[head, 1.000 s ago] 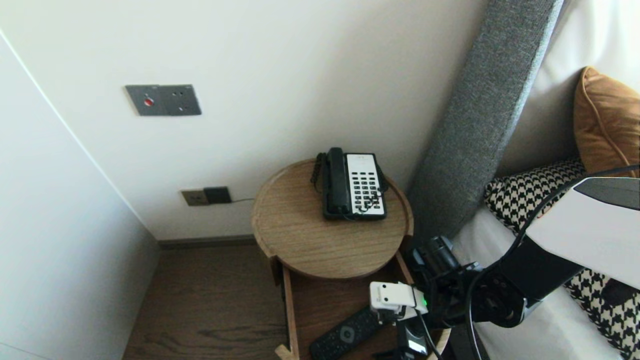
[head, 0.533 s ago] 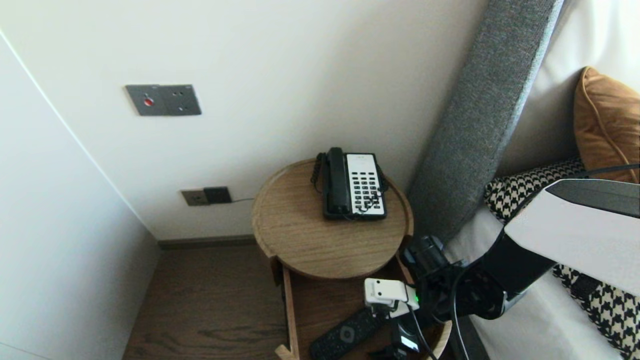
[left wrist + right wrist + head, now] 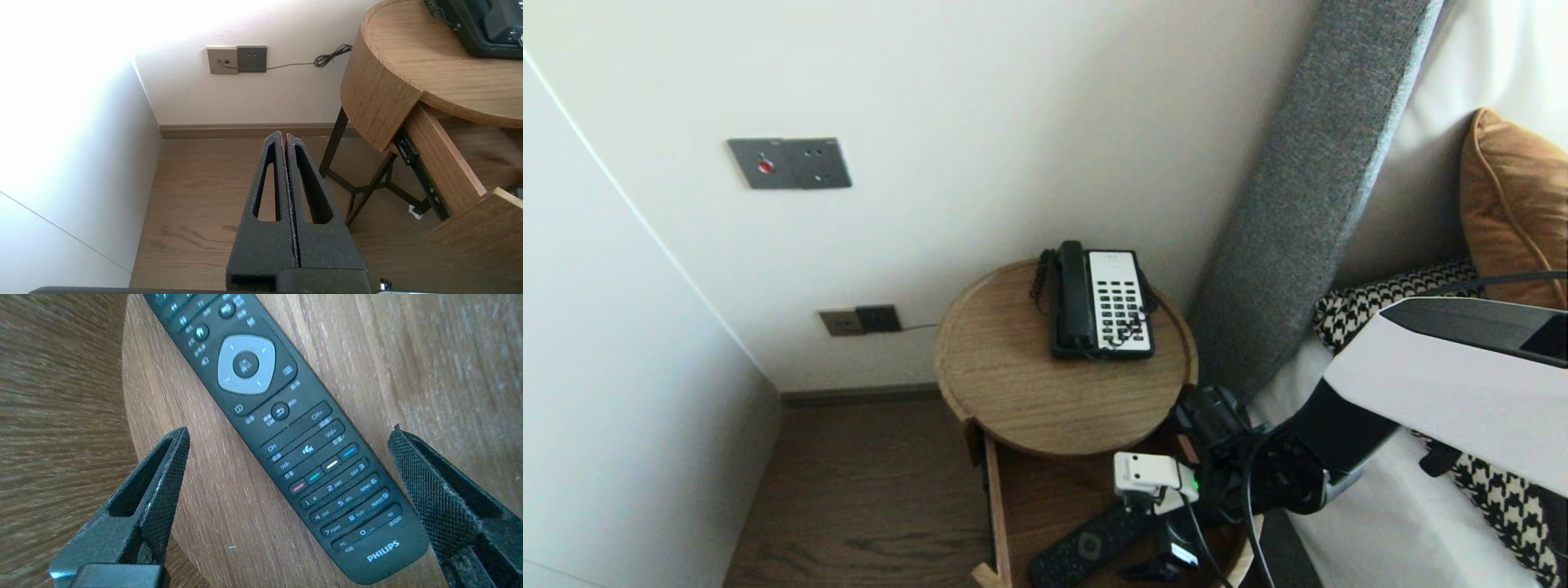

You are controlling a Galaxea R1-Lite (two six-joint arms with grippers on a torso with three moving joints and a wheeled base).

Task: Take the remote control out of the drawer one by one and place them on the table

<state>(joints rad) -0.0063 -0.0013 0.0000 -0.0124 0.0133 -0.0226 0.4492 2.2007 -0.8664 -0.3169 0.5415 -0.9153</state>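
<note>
Since a second ago, I'm bringing the right gripper (image 3: 290,432) farther in over the open drawer (image 3: 995,506), fingers spread wide either side of the black remote (image 3: 261,367) lying flat inside it. My left gripper (image 3: 284,139) is hanging parked beside the nightstand (image 3: 380,94), clenched empty.

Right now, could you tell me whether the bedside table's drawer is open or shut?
Open: the drawer is pulled out from under the round tabletop, and the remote lies on its exposed floor.

We logged the telephone (image 3: 1101,300) on the round table (image 3: 1013,384), toward the wall. The remote (image 3: 1086,549) lay in the drawer (image 3: 1054,498) beneath, with the right gripper (image 3: 288,432) straddling it. The bed (image 3: 1384,545) stood right of the table.
</note>
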